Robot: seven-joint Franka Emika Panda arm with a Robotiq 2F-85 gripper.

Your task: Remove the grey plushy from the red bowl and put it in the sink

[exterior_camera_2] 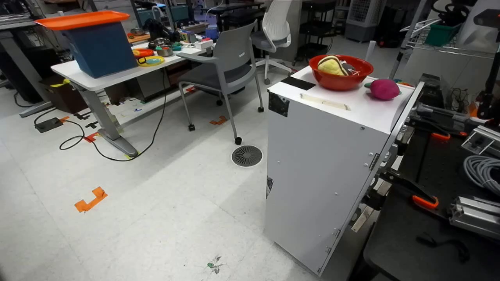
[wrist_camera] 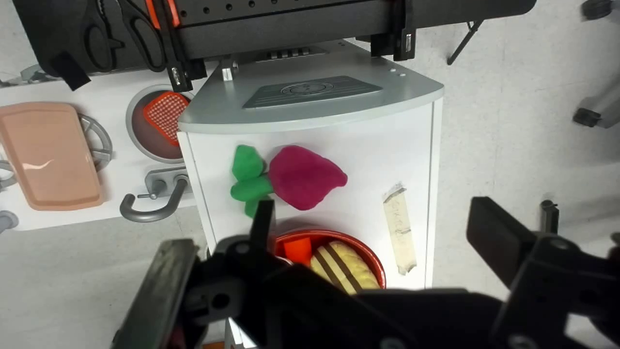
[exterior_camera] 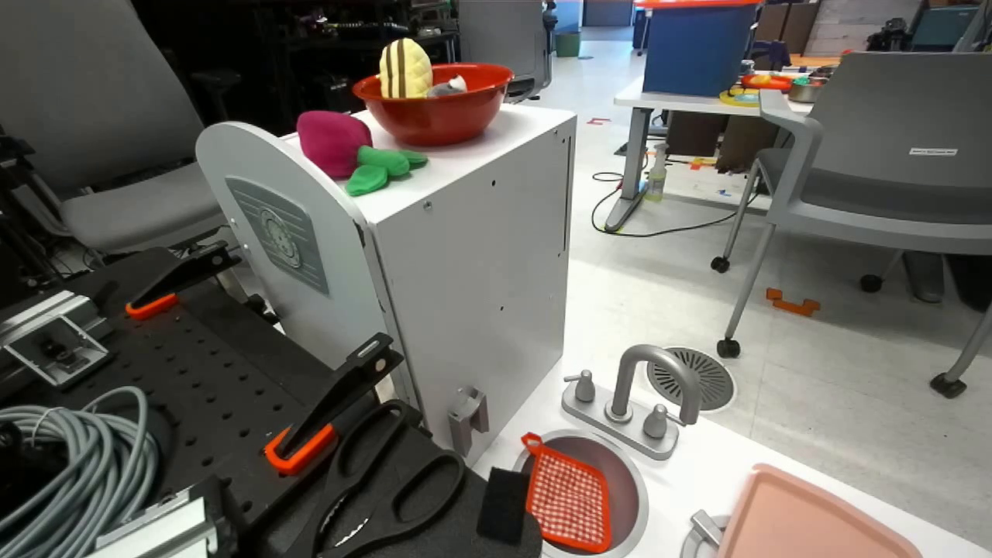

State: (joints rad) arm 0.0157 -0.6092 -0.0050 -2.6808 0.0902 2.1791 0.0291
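Observation:
The red bowl (exterior_camera: 442,122) stands on the white cabinet top in both exterior views. Inside it lies the grey plushy (exterior_camera: 448,87), low against a yellow striped plush (exterior_camera: 406,70); an exterior view shows the grey plushy (exterior_camera_2: 349,68) again. In the wrist view the gripper hides much of the red bowl (wrist_camera: 380,271), and the grey plushy cannot be made out there. My gripper (wrist_camera: 375,215) is open wide above the cabinet, nothing between its fingers; neither exterior view shows it. The sink (exterior_camera: 632,500) is the round basin in the white counter, holding an orange-red checked pot holder (exterior_camera: 570,496).
A magenta plush (wrist_camera: 305,177) with green leaves lies beside the bowl. A grey faucet (exterior_camera: 659,364) rises behind the sink, near a pale pink tray (exterior_camera: 814,519). Black clamps (exterior_camera: 333,407) and scissors (exterior_camera: 387,504) sit along the dark table. The cabinet (exterior_camera: 480,256) stands taller than the counter.

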